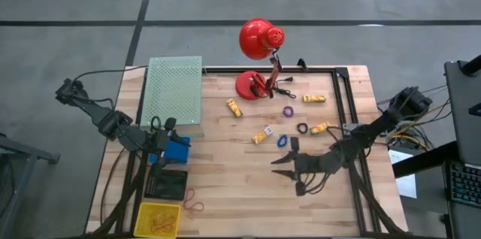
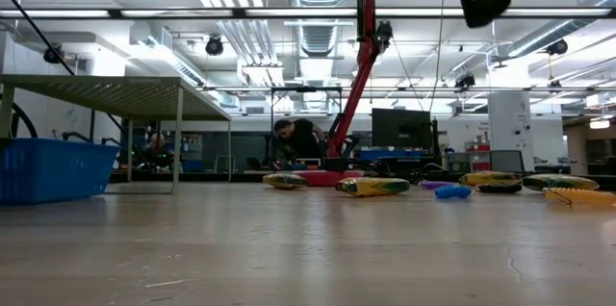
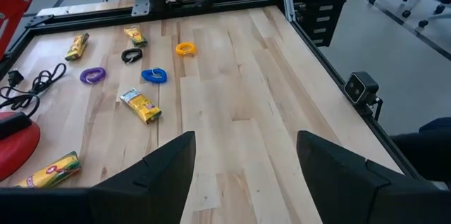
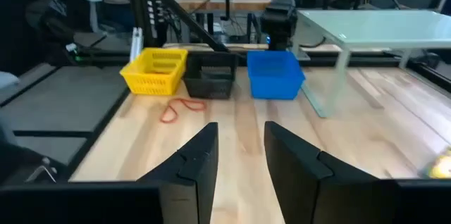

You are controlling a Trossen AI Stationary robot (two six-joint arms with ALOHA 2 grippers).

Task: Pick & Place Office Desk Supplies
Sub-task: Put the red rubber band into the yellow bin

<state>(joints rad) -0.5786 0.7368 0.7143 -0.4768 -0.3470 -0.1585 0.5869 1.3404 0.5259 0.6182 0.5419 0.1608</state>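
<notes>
Over the right half of the table (image 1: 225, 186), we see the right gripper (image 1: 291, 173) hanging above bare wood, its two fingers standing a narrow gap apart with nothing between them; it touches no object. Just beyond it lie the supplies it must fetch: a blue ring (image 1: 282, 140), a black ring (image 1: 302, 128), a purple ring (image 1: 288, 110), and several yellow packets (image 1: 261, 136) scattered toward the red lamp (image 1: 258, 58). An orange ring (image 3: 185, 48) shows in the left wrist view beside them.

We judge the step in hand to be the reach for a nearby piece, likely the blue ring. To do it well, we would widen the fingers first, come down straight over the ring so one finger falls inside or both straddle it, and press close to the wood, since these things are thin and could skate away.

Farther off, at the table's left edge, the left gripper (image 1: 160, 128) waits with its fingers wide apart and empty, beside the blue bin (image 1: 177, 151), the black tray (image 1: 167, 185) and the yellow basket (image 1: 158, 219), with red rubber bands (image 1: 193, 200) close by.
</notes>
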